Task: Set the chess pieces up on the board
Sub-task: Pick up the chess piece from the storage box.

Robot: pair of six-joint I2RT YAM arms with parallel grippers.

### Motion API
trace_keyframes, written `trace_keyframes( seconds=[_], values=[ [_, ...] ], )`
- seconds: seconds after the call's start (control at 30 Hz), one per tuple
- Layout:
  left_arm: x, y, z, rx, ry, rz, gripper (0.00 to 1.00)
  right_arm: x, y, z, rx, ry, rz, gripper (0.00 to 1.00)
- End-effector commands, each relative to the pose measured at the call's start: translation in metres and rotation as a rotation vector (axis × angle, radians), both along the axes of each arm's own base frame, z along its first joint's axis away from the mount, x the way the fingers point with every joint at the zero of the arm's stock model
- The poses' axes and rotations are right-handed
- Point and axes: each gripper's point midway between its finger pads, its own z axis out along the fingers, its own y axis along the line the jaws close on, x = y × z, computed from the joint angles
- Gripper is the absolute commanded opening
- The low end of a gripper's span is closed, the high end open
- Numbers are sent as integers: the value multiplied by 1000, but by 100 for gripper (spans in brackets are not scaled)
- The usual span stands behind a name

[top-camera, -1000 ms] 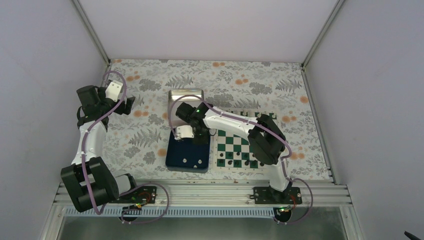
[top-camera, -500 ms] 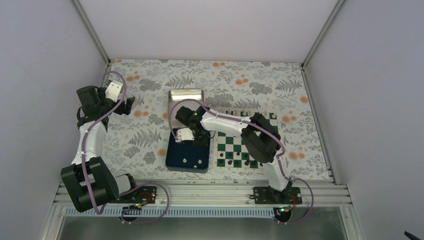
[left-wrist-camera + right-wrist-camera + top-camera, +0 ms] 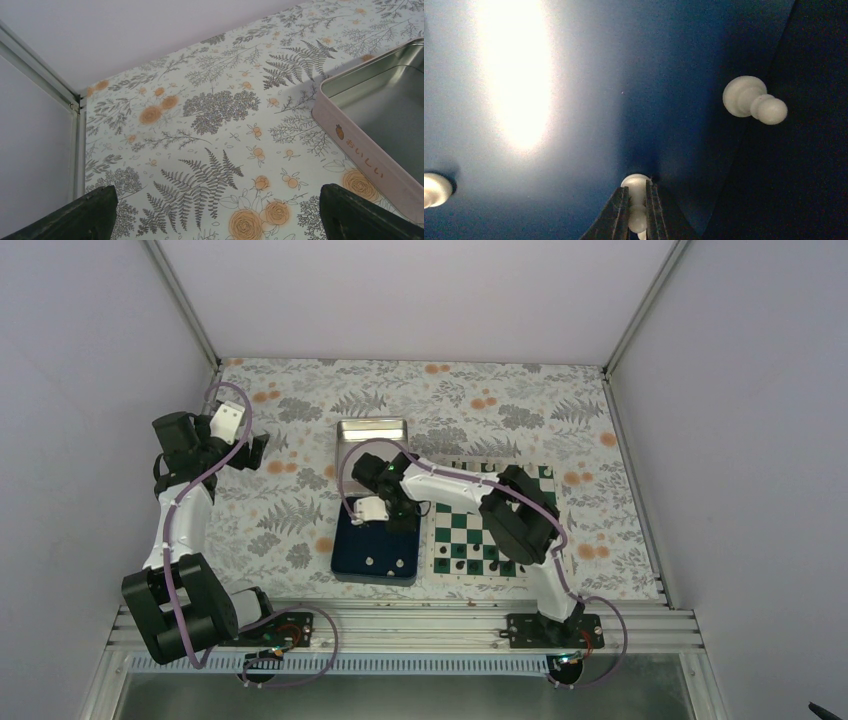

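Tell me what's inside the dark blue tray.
White chess pieces lie on the tray's floor; the right hand is closed on one. The hand and arm cover its far end from above.

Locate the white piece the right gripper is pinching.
Right wrist view, bottom centre: the white piece sits between the fingers of the right gripper over the dark blue tray, with another pawn lying up to its right.

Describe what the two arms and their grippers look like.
The left arm and right arm each have white tubular links between bulky black joints, with a purple cable looping along them. The left gripper and right gripper have dark, tapering fingers.
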Motion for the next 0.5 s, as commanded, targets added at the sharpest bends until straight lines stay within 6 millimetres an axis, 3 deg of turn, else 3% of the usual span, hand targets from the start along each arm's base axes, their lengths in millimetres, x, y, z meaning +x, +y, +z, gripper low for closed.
trace_keyframes(
  seconds=[0.0, 0.1, 0.2, 0.33, 0.47],
  values=[
    [0, -3, 3, -10, -18, -23, 100, 5, 8, 40, 102, 5, -20, 5],
    [0, -2, 3, -12, -17, -21, 100, 14, 0, 68, 147, 8, -57, 5],
    [-1, -2, 5, -10, -20, -20, 100, 36, -20, 100, 210, -6, -129, 4],
    [0, -2, 6, -11, -20, -18, 100, 75, -72, 131, 251, -48, -265, 4],
    [1, -1, 4, -13, -17, -16, 100, 103, -134, 123, 206, -79, -409, 4]
  ],
)
